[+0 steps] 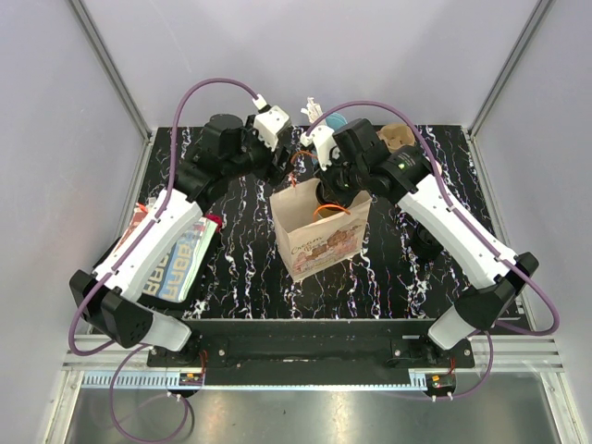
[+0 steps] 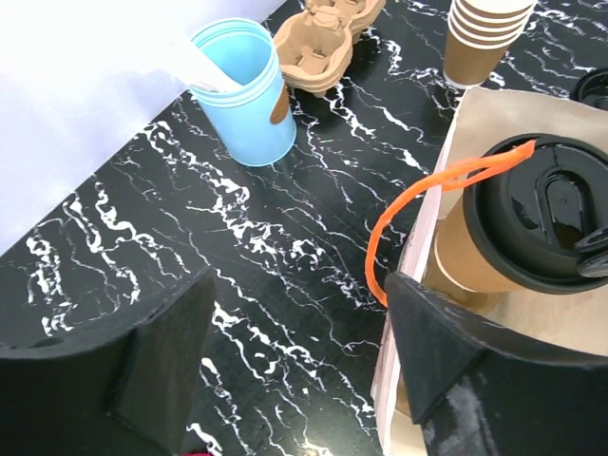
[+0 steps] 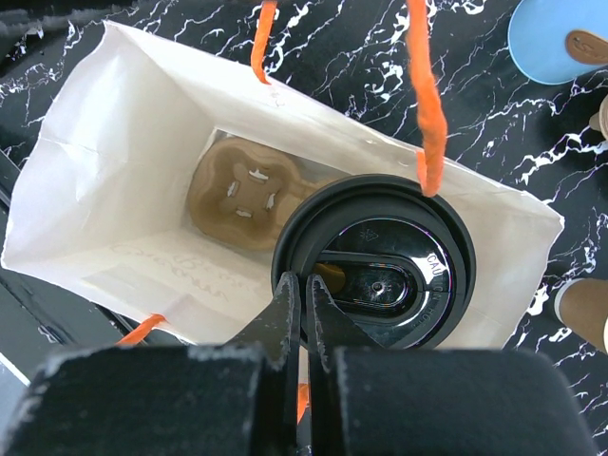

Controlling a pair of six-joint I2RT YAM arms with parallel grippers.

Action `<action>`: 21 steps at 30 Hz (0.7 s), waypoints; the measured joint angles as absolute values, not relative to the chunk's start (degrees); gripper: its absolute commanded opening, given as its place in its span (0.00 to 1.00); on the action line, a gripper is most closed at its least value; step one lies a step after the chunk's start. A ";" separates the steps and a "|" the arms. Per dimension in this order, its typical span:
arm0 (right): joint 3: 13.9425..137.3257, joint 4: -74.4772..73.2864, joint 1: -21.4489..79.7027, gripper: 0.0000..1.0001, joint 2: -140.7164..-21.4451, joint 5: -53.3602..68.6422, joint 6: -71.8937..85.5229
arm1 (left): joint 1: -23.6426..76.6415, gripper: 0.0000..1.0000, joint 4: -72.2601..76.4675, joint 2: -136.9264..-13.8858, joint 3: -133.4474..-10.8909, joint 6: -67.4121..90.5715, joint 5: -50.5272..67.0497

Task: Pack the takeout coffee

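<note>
The coffee sits upright in the open mouth of the bag, towards one end. Its black lid is level with the bag's top edge, and an orange handle arches just beside it. The right gripper comes from above with its jaws pinched together on the lid's near rim, so the cup lies directly under and just ahead of the fingertips. A pulp tray lies on the bag's floor beside and below the cup. The left gripper is spread wide and grasps nothing. One of its fingers is by the orange handle at the bag's far side, and the other is well out over the table.
</note>
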State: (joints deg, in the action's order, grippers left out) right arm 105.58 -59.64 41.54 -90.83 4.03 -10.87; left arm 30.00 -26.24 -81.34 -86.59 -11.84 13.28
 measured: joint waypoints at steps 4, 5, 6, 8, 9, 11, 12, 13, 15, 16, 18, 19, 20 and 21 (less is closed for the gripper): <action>105.30 -59.64 41.54 0.00 -90.98 4.03 -10.92 | 29.65 0.59 -25.58 -81.49 -86.59 -11.27 14.24; 105.27 -59.64 41.54 0.00 -91.05 4.03 -10.92 | 29.56 0.55 -25.39 -81.49 -86.59 -11.05 14.44; 105.25 -59.61 41.54 0.00 -91.07 4.03 -10.92 | 29.52 0.53 -25.08 -81.49 -86.59 -10.92 14.63; 105.01 -59.61 41.54 0.00 -91.07 4.05 -10.96 | 29.39 0.51 -24.64 -81.49 -86.54 -10.52 14.83; 104.88 -59.61 41.54 0.00 -91.07 4.08 -11.05 | 29.34 0.47 -24.34 -81.49 -86.52 -10.46 14.85; 104.36 -59.59 41.54 0.00 -91.07 4.12 -11.29 | 29.28 0.45 -23.88 -81.49 -86.43 -10.28 14.85; 104.07 -59.59 41.54 0.00 -91.07 4.16 -11.42 | 29.26 0.42 -23.64 -81.52 -86.37 -10.17 14.83; 103.83 -59.57 41.54 0.00 -91.07 4.16 -11.60 | 29.21 0.40 -23.42 -81.52 -86.26 -10.15 14.85; 103.33 -59.57 41.54 0.00 -91.07 4.19 -12.03 | 29.10 0.38 -22.96 -81.67 -86.08 -9.87 14.81; 103.13 -59.53 41.54 0.00 -91.07 4.21 -12.21 | 29.06 0.34 -22.79 -81.82 -86.08 -9.76 14.81; 102.85 -59.46 41.54 0.00 -91.07 4.27 -12.53 | 29.06 0.32 -22.52 -82.26 -86.08 -9.32 14.74; 102.69 -59.40 41.54 0.00 -91.07 4.36 -12.71 | 29.04 0.29 -22.50 -82.48 -86.06 -9.15 14.72; 102.56 -59.40 41.54 0.00 -91.07 4.58 -12.91 | 28.99 0.28 -22.46 -82.67 -86.00 -9.02 14.66; 102.45 -59.40 41.54 0.00 -91.07 4.78 -13.08 | 28.97 0.27 -22.44 -82.87 -85.89 -8.93 14.55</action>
